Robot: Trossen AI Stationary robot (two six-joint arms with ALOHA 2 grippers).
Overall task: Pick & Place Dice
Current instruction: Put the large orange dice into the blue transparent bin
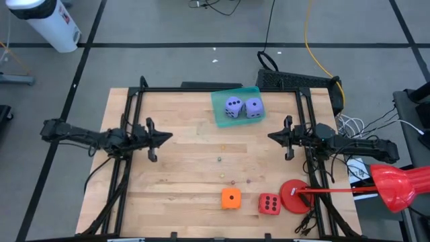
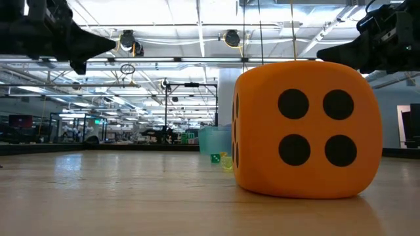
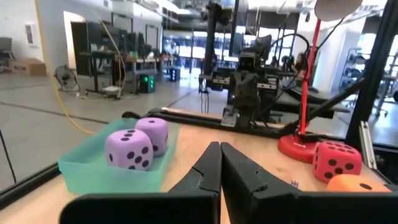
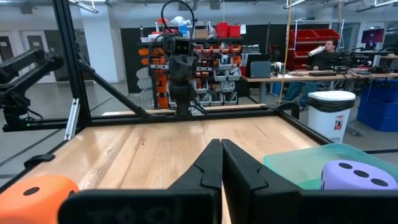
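Currently we hold both end effectors clenched and empty: left end effector [image 1: 166,137] at the counter's left edge, right end effector [image 1: 272,137] opposite. Orange die [image 1: 230,197] and red die [image 1: 269,204] crowd the near edge; a grab could topple the red disc stand [image 1: 293,196]. Two purple dice [image 1: 242,107] fill the teal tray [image 1: 220,114].

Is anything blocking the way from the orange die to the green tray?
Nothing big. Between the orange die and the green tray lies bare wood with only a few tiny specks. The red die sits off to the side, out of that path.
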